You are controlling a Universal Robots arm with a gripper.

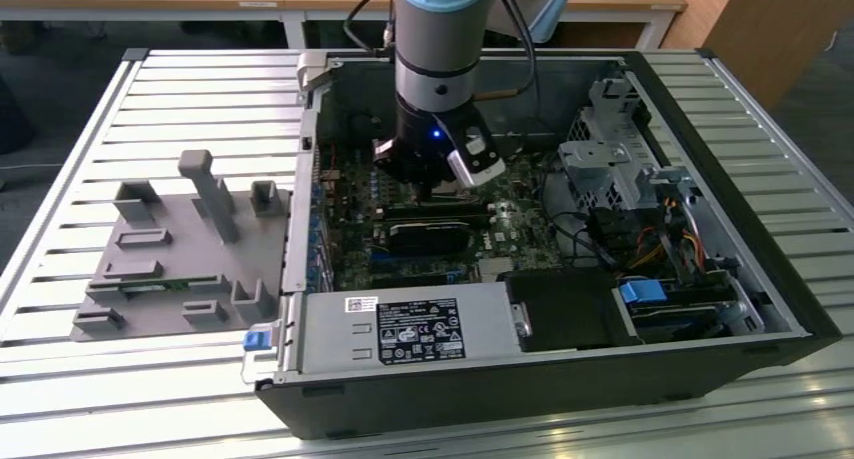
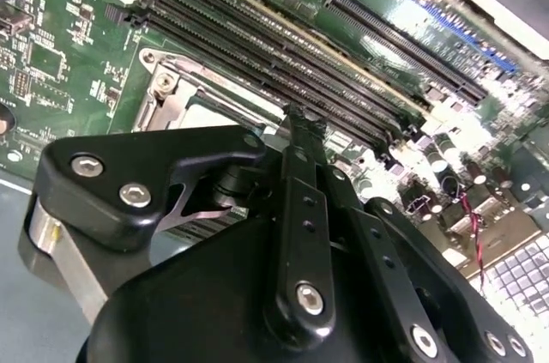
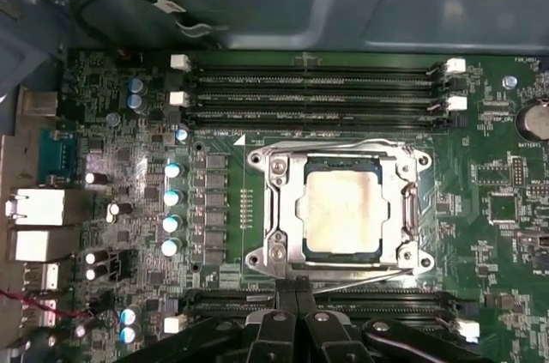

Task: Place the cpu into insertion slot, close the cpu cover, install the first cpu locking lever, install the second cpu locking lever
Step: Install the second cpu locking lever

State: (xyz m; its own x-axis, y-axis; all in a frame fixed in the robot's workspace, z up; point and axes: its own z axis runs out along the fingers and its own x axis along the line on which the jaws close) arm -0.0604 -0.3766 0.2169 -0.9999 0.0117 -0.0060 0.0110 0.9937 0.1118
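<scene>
Slatted metal tabletop (image 1: 160, 89) carries an open black computer case (image 1: 534, 379) in the exterior view, with a grey plastic fixture block (image 1: 174, 269) lying right beside it toward the exterior view's left. I stand inside the case, my arm (image 1: 438, 39) coming down from above and my gripper (image 1: 430, 191) low over the green motherboard (image 1: 354, 249), just above a long black card (image 1: 434, 237). A grey box with a white label (image 1: 407, 334) sits along the case's near edge.

Seen in the second wrist view, my black linkage fills the foreground and my fingers (image 2: 302, 123) come together into one narrow tip, pressed shut with nothing between them. That tip sits at the edge of the silvery socket frame, beside the rows of black memory slots (image 2: 274, 37).

Seen in the first wrist view, the cpu (image 3: 341, 205) lies flat in the insertion slot (image 3: 302, 247), its pale metal top showing through the square window of the cpu cover (image 3: 283, 208), which is down over it. A thin wire locking lever (image 3: 343, 144) runs along the frame's far side, and another (image 3: 369, 275) along the side nearest me. My closed fingertips (image 3: 297, 287) meet at that nearer edge, next to the wire; whether they touch it I cannot tell.
</scene>
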